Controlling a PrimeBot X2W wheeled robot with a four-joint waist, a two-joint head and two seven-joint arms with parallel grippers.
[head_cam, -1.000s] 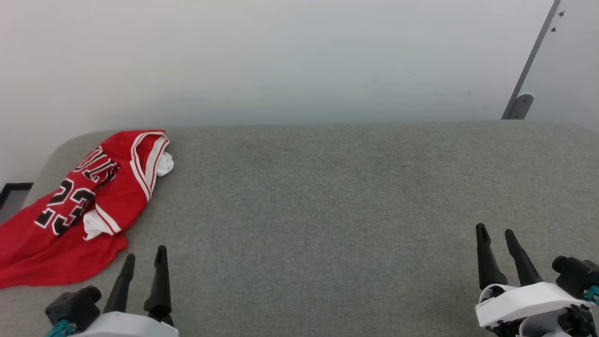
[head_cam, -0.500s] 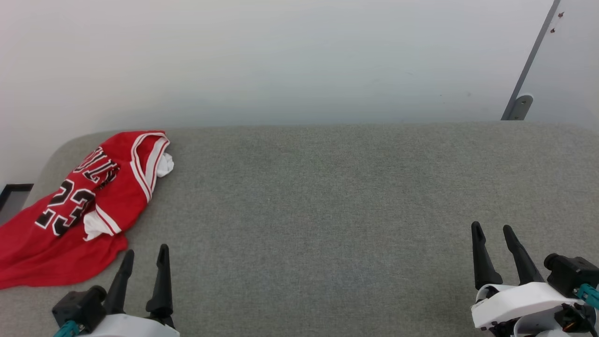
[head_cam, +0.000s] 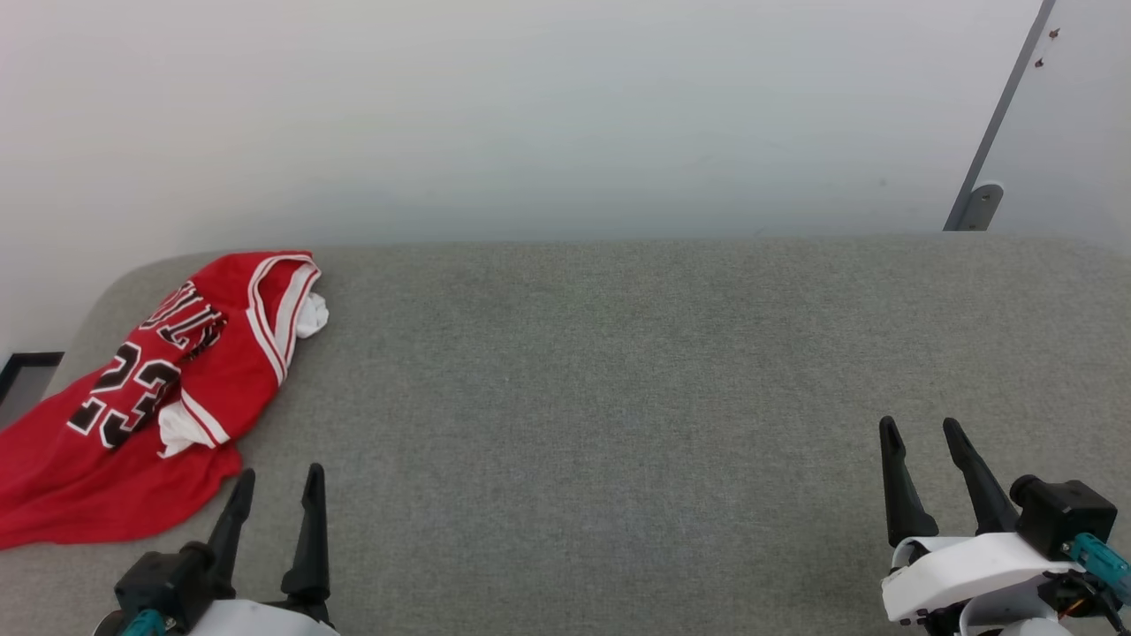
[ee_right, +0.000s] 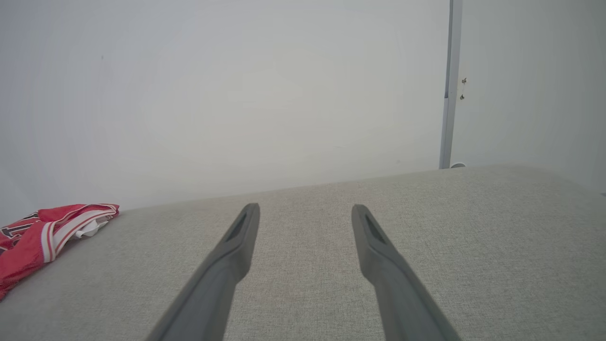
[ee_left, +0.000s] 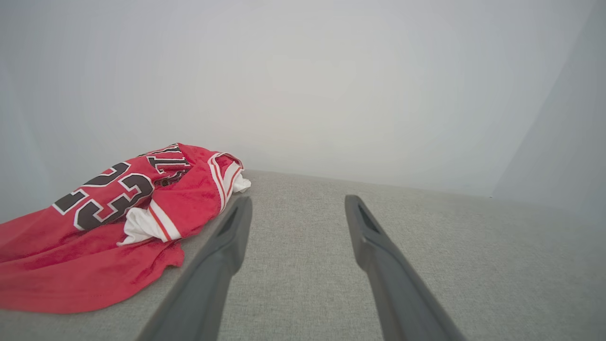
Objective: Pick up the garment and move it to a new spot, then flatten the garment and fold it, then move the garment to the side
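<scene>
The garment (head_cam: 132, 415), a red sleeveless jersey, lies crumpled at the far left of the grey fabric-covered surface (head_cam: 618, 397). It sits near the surface's rounded back corner, and its lower end runs off the left edge of the head view. The black, white-outlined number 23 (head_cam: 124, 397) is plain to read, though from the head it appears tilted clockwise. The lettering (head_cam: 181, 318) beyond it is creased and partly folded under, so the word can't be made out in full. White-and-red striped trim (head_cam: 269, 327) edges an opening turned toward the middle of the surface, and white lining (head_cam: 181, 433) shows where the cloth has flipped over. The left gripper (head_cam: 279, 474) sits just beside the jersey's near right edge with its two dark fingers spread apart and nothing between them. In the left wrist view a strip of grey cloth shows between the nearer finger and the red fabric. The right gripper (head_cam: 918, 425) is well apart from the jersey, at the opposite side of the surface, also with fingers parted and empty. A pale plain wall (head_cam: 530, 115) rises behind the surface. At the far right a grey metal strip (head_cam: 998, 124) runs down it to a small bracket (head_cam: 981, 199).
</scene>
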